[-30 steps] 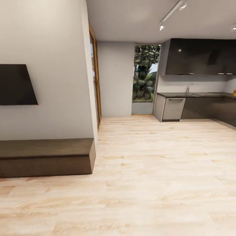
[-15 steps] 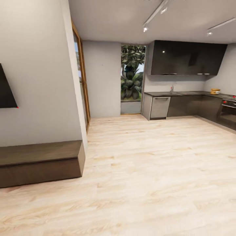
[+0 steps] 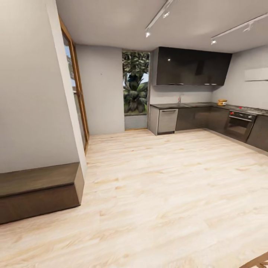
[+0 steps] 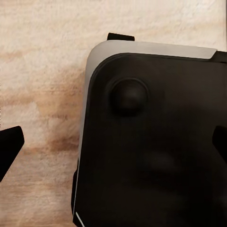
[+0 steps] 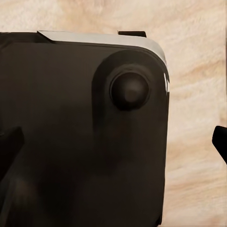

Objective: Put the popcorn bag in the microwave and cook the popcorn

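1. At the far left of the head view a pale wall (image 3: 29,93) stands close, and its corner edge runs down to a low dark wood bench (image 3: 37,190) whose right end stops just short of that corner.
2. Past the corner a wood-framed glass door (image 3: 76,96) sits in the side wall, with a strip of light wood floor (image 3: 156,193) leading along it to the back wall.
3. The floor opens wide from the bench across the whole middle of the room, bare right up to the cabinet fronts.
4. At the back a tall window (image 3: 136,87) shows green plants, just beside the left end of the kitchen (image 3: 193,111).
5. The countertop (image 3: 190,105) runs as a thin dark edge from a grey dishwasher front (image 3: 167,121) rightward, under dark upper cabinets (image 3: 191,69), then turns the corner along the right wall.
6. A small tan-brown object (image 3: 222,102) sits on the countertop near that corner; it is too small to tell whether it is the popcorn bag.
7. Further right a built-in oven (image 3: 239,125) with red-tipped knobs faces the open floor, with the hob (image 3: 253,109) above it.
8. In the left wrist view a dark body of the robot (image 4: 151,142) covers much of the floor below; the left gripper (image 4: 113,144) shows dark fingertips (image 4: 9,146) at opposite sides, spread wide with nothing between them.
9. In the right wrist view the right gripper (image 5: 113,142) likewise shows its fingertips (image 5: 220,142) far apart over the dark body and floor, holding nothing.
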You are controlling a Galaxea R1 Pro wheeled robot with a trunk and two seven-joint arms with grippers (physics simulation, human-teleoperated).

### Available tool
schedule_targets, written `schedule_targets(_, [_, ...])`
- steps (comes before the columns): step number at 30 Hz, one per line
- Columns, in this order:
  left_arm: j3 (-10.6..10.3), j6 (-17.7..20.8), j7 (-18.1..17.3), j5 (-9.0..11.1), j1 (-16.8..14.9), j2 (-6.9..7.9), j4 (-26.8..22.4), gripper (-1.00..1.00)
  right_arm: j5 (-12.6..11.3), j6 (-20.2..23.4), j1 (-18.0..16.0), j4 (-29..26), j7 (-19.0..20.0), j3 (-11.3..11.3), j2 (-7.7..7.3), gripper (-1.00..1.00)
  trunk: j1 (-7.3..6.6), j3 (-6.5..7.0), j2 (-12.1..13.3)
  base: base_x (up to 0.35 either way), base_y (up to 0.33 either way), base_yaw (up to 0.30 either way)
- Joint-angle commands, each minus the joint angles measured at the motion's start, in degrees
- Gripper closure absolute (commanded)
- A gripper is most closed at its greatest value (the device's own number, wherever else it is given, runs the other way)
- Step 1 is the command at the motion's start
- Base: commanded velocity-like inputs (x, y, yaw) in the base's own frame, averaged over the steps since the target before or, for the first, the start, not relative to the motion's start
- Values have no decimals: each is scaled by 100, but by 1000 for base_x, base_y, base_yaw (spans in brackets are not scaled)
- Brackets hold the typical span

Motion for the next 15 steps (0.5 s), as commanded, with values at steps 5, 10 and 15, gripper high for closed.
schedule_targets(5, [12, -9, 0, 43, -1, -1, 0, -100, -14, -21, -5, 7, -43, -16, 10, -100, 0, -6, -3, 0, 0, -242])
schedule_targets(10, [12, -13, 0, 43, -1, -2, 0, -100, -7, -21, -5, 8, -57, -12, 31, -100, 0, -6, -3, 0, 0, -242])
schedule_targets(15, [12, -10, 0, 43, -1, -3, 0, -100, -7, -26, -5, 10, -58, 0, 38, -100, 0, -6, -3, 0, 0, -242])
